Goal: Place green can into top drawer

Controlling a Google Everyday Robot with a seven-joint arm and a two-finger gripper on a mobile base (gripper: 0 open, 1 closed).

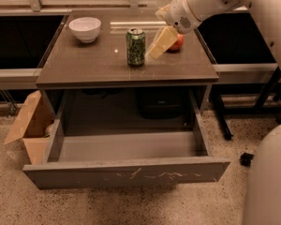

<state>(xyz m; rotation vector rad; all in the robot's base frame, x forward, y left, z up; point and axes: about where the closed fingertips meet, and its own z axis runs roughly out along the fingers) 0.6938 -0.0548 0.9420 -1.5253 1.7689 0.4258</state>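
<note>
The gripper [160,43] is being held empty-looking, with the upright green can [136,47] just off to its left, and open-or-closed honestly can't be told.

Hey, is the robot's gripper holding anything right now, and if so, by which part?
Nothing is held. The gripper hovers just right of the green can, which stands free on the table.
</note>
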